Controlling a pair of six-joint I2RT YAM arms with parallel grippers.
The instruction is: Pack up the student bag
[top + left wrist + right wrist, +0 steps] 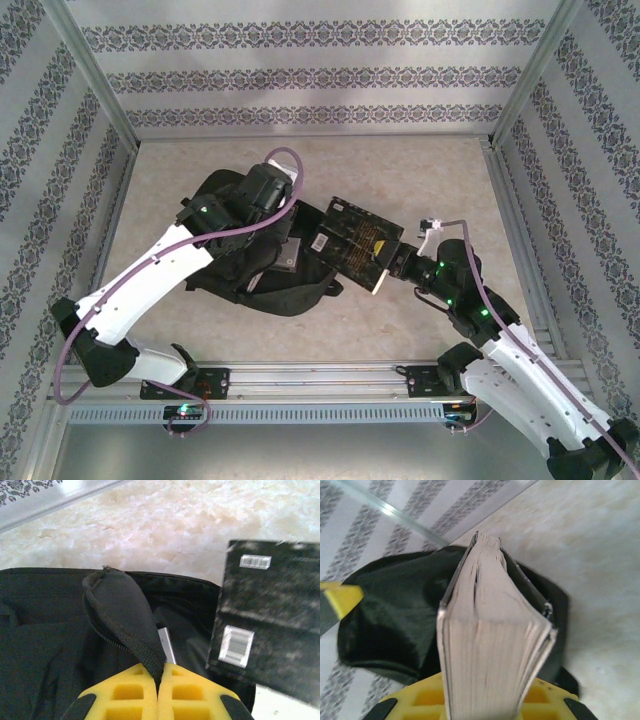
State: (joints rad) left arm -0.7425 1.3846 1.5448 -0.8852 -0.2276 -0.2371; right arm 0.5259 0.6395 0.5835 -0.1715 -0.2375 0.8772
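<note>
Spanning the patterned-wall enclosure, the counter (400,170) is a pale, marbled surface, bare towards the far and right sides. Student bag (285,292): large black soft fabric pack, lying flat on the counter left of centre in the overhead view, partly covered by the left arm (150,270), which reaches over it from the near left; its mouth gapes towards the right, and the dark interior shows in the left wrist view (45,630) and as a dark hollow behind the book in the right wrist view (395,615). Right arm (510,360): white, extended from the near right corner towards the centre. Book (358,243): thick, dark-covered, with white barcode labels on its cover (270,615), held off the counter at a slant just right of the bag, its far end at the bag's mouth and overlapping the rim; its pale page block faces the right wrist camera (490,645). Right jaws: clamped on the near end of the book, yellow pads on either cover. Bag flap (120,615): a padded, zip-edged tongue of black fabric, lifted up from the bag's opening. Left jaws: pressed together on the webbing end of that flap, yellow pads meeting around it. Pale flat item (167,645): a thin light-edged object inside the bag, just behind the flap; what it is cannot be told.
</note>
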